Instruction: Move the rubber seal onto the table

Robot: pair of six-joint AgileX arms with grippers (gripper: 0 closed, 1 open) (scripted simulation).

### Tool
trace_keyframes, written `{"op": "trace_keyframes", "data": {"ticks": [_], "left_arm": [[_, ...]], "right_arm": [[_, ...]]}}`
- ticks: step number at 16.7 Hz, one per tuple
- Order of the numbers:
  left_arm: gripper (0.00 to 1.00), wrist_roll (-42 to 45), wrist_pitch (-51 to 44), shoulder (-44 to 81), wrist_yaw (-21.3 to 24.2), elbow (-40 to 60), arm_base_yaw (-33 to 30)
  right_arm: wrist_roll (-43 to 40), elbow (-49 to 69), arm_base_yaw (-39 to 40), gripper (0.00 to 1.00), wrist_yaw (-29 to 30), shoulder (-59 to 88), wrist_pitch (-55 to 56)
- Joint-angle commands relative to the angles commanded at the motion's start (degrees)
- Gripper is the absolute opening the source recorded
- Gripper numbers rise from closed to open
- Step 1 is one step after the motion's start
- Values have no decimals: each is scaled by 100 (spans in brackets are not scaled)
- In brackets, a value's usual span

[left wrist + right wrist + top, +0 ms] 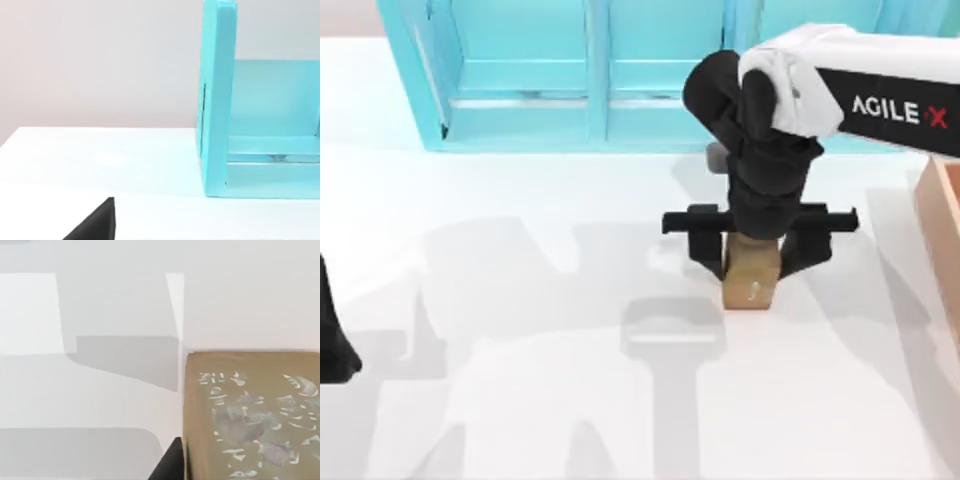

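White table [520, 300] bears rubber seal [751, 285]; right arm [880, 90] reads "AGILE X".

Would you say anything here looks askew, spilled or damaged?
Nothing stands out. The rubber seal sits squarely between the right tool's fingers, over the table, and the turquoise shelf unit stands upright. The left tool is parked at the table's left edge.

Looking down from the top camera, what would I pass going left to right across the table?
left gripper at the left edge → right gripper around the rubber seal → wooden box at the right edge.
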Motion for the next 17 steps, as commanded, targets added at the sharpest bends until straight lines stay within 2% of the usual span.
{"op": "trace_keyframes", "data": {"ticks": [3,4,13,17], "left_arm": [[100,0,0,0,0,0,0],[100,0,0,0,0,0,0],[100,0,0,0,0,0,0],[100,0,0,0,0,0,0]], "right_arm": [[0,0,0,98,0,0,0],[0,0,0,100,0,0,0],[1,15,-8,100,0,1,-15],[3,674,10,100,7,69,-660]]}}
